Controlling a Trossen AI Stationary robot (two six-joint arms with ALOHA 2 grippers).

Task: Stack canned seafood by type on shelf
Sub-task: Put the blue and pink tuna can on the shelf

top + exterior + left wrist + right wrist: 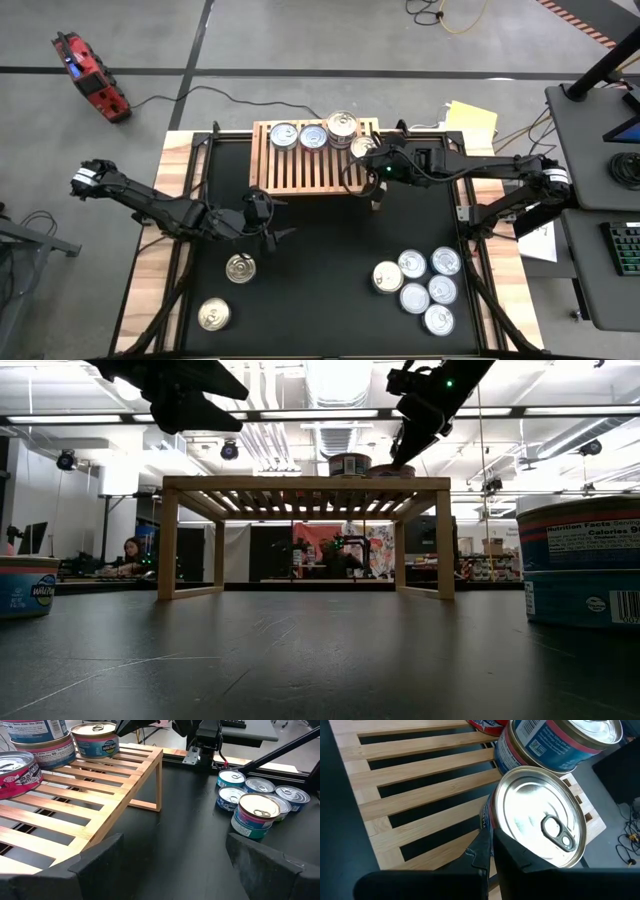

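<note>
The light-wood shelf (pixel 300 170) stands at the table's far middle. Several tins of canned seafood stand along its far edge: two single tins (pixel 284 135) and a stack of two (pixel 341 125). A silver-lidded, blue-labelled tin (pixel 540 822) stands upright on the slats at the shelf's right end. My right gripper (pixel 490 837) is shut and slants down against that tin. My left gripper (pixel 275 228) hangs open above the table, in front of the shelf's near left part, with nothing between its fingers (pixel 100 860). My right gripper meets the silver-lidded tin with the tips of its shut fingers on the side wall just under the lid's rim (pixel 487 820). The fingers slant down from the table's right and near side. The tin stands upright on the slats at the shelf's right end.
Two gold-lidded tins (pixel 240 268) (pixel 213 315) stand on the black mat at the near left. A cluster of several silver-lidded tins (pixel 420 282) sits at the near right. The mat between these and the shelf's legs (pixel 168 545) is bare.
</note>
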